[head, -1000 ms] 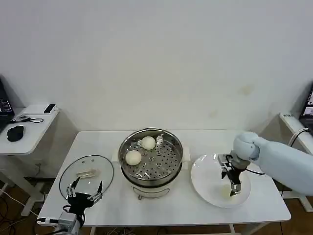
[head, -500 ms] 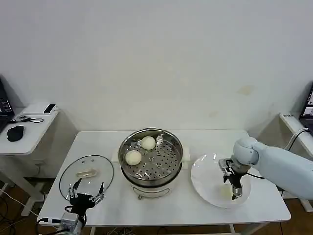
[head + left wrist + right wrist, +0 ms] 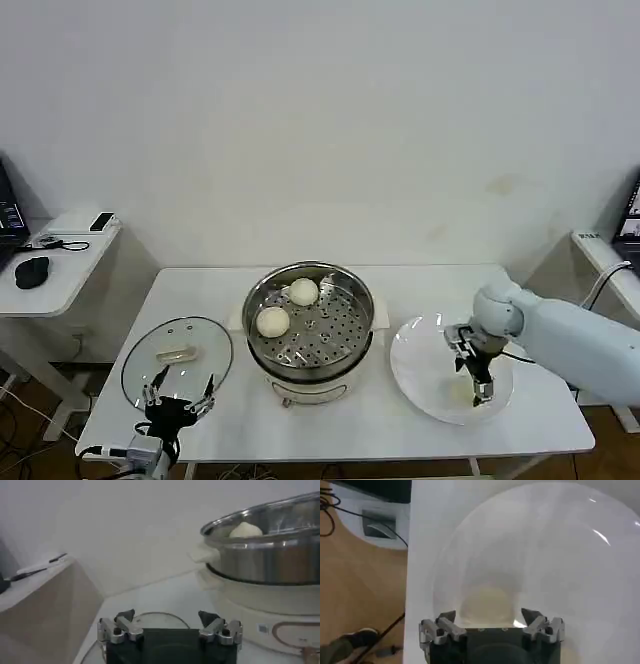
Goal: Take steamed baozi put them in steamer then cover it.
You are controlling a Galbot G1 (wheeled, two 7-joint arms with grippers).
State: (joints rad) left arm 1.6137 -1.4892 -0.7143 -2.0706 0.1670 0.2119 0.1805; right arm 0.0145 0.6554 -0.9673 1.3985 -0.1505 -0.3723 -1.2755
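Steamed baozi lie in two places: one pale bun [image 3: 489,600] rests on the white plate [image 3: 420,375] at about 4 o'clock from the steamer, directly under the right gripper [image 3: 482,388], whose fingers [image 3: 443,622] stand spread on either side of it with nothing clasped. Nearer the table's front edge, at about 8 o'clock from the steamer, the left gripper [image 3: 178,405] hangs with its fingers parted and nothing between them, just at the near rim of the glass lid [image 3: 178,353], which lies flat on the white table [image 3: 360,420]. In the middle of the table stands the steamer [image 3: 310,322], uncovered, its perforated tray holding two more baozi: one [image 3: 272,321] at about 9 o'clock in the tray, the other [image 3: 303,291] at about 11 o'clock, close to the far rim.
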